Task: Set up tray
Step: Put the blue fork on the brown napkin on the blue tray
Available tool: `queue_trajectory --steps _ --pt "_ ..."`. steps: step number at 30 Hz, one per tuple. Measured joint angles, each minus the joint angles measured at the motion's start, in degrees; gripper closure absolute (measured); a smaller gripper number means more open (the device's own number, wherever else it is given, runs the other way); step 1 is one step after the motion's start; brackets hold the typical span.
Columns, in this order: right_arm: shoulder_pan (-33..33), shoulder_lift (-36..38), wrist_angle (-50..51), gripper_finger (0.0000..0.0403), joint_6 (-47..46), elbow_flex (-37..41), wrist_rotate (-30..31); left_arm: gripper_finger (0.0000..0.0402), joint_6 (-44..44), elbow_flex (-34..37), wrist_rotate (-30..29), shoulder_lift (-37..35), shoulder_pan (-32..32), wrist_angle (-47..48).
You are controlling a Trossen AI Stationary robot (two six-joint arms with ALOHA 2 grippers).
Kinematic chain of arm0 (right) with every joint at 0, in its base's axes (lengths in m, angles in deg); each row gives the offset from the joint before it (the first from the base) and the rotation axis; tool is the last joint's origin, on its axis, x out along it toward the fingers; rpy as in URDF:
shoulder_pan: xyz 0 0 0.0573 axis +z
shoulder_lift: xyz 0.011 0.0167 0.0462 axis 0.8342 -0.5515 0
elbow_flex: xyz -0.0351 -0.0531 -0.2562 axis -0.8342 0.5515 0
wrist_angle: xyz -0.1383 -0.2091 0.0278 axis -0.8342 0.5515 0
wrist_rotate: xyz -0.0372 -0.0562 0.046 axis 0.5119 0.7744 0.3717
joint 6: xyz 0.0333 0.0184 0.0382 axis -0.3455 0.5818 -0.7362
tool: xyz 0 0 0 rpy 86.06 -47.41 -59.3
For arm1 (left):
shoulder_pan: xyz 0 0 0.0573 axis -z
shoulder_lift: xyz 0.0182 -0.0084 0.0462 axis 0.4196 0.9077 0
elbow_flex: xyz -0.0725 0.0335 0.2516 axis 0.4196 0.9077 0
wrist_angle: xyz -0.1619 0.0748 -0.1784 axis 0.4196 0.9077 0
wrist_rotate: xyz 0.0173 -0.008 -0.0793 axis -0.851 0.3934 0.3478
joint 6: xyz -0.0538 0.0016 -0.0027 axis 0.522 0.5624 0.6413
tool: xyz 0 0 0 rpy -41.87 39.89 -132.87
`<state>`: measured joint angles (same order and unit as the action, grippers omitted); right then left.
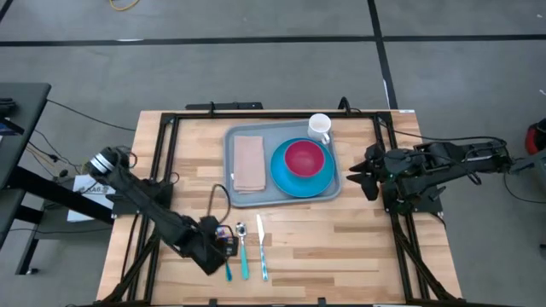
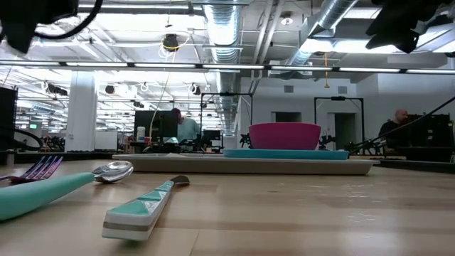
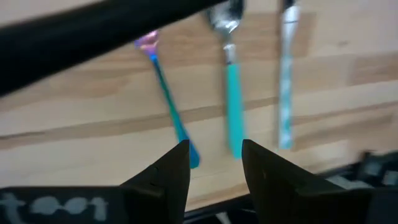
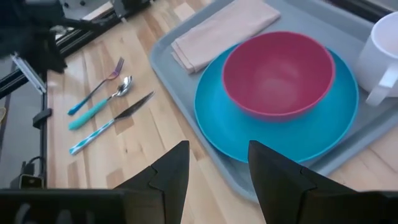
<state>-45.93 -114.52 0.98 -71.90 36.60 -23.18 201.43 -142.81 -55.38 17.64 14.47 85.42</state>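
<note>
Three utensils lie side by side on your wooden table: a thin blue-handled fork, a teal-handled spoon and a patterned pale-handled knife. Your left gripper hovers just beside the fork, fingers apart and empty. The large flat grey-blue plastic tray sits at the table's far middle, carrying a tan napkin, a round bright-blue plate with a magenta bowl, and a white mug. Your right gripper waits near the tray's right edge, jaws parted.
</note>
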Motion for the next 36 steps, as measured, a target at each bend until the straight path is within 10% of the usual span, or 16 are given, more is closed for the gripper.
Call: queue_trajectory --steps 36 --pt "1.3 -5.8 4.9 0.0248 6.3 0.0 -3.8 0.0269 2.5 6.7 6.7 7.8 -4.3 -6.3"
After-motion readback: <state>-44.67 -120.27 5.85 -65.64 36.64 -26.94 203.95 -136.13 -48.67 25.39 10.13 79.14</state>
